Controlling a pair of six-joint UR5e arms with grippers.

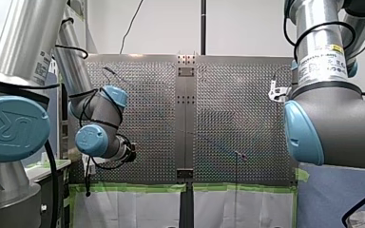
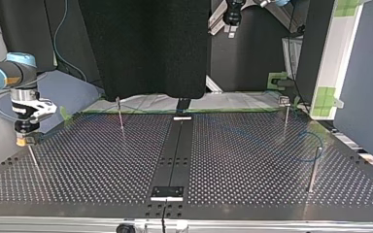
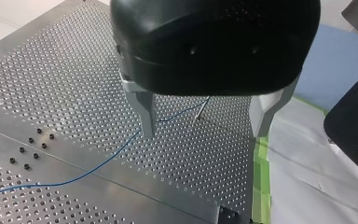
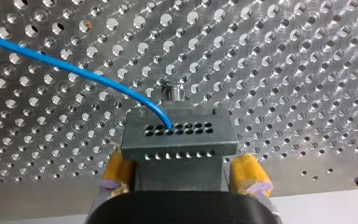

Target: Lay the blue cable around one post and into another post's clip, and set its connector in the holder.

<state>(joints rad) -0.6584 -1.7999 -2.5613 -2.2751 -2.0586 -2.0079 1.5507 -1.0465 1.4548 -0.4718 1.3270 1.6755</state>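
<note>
blue cable (image 4: 74,70): thin smooth cord; its end enters a hole in the face of the connector (image 4: 179,135), then it arcs away from the connector
connector: matte grey metal block with two rows of small round holes
my right gripper (image 4: 182,175): closed on the connector, yellow pads (image 4: 247,170) pressed against its two sides
post (image 4: 175,91): slim metal rod tip just behind the connector
my left gripper (image 3: 200,126): flat bare-metal fingers spread wide, empty, well apart from the connector
table (image 4: 284,70): shiny sheet of regular round holes, beneath the connector
</note>
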